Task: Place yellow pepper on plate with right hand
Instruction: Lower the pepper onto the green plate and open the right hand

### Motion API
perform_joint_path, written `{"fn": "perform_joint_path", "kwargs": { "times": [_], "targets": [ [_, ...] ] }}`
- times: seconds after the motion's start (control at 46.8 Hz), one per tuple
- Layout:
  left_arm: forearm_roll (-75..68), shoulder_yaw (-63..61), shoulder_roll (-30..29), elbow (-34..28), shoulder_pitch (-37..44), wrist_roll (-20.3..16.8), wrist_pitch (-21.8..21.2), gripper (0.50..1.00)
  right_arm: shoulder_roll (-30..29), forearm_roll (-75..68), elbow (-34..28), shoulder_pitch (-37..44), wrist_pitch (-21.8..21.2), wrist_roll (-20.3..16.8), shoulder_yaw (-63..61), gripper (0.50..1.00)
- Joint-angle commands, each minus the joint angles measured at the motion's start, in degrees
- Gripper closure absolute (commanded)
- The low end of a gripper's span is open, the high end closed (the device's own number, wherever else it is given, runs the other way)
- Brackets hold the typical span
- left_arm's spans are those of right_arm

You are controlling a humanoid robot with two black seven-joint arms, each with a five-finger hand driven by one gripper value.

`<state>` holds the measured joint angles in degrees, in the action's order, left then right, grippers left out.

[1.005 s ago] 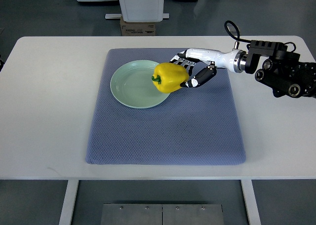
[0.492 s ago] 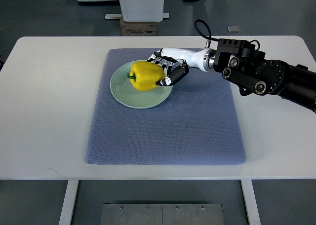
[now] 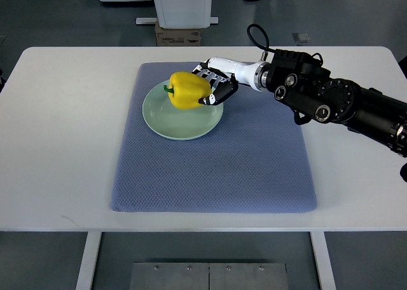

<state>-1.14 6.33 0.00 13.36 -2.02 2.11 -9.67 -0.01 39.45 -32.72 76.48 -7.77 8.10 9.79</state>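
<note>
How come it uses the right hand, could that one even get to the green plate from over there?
Probably yes: the right hand already holds the yellow pepper over the plate, with nothing between.

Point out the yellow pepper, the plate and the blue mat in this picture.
yellow pepper (image 3: 185,89), top view, middle of its body.
plate (image 3: 172,123), top view, bare near part.
blue mat (image 3: 222,169), top view, bare middle.

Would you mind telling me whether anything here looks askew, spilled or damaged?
Nothing stands out. The right hand grips the yellow pepper over the plate, which sits on the flat blue mat.
</note>
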Motion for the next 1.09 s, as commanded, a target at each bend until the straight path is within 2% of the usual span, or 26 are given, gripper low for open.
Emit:
{"fn": "perform_joint_path", "kwargs": {
  "times": [0.0,0.62,0.834,1.069],
  "targets": [
    [0.0,0.0,0.0,0.0,0.0,0.0,0.0,0.5,0.0,-0.2,-0.1,-0.5,1.2,-0.9,-0.2,1.0],
    [0.0,0.0,0.0,0.0,0.0,0.0,0.0,0.5,0.0,-0.3,-1.5,-0.5,1.4,-1.2,-0.3,1.0],
    [0.0,0.0,0.0,0.0,0.0,0.0,0.0,0.5,0.0,-0.1,-4.9,-0.4,1.4,-1.1,-0.2,1.0],
    [0.0,0.0,0.0,0.0,0.0,0.0,0.0,0.5,0.0,0.0,-5.3,-0.6,1.6,-1.0,-0.1,1.0]
  ]
}}
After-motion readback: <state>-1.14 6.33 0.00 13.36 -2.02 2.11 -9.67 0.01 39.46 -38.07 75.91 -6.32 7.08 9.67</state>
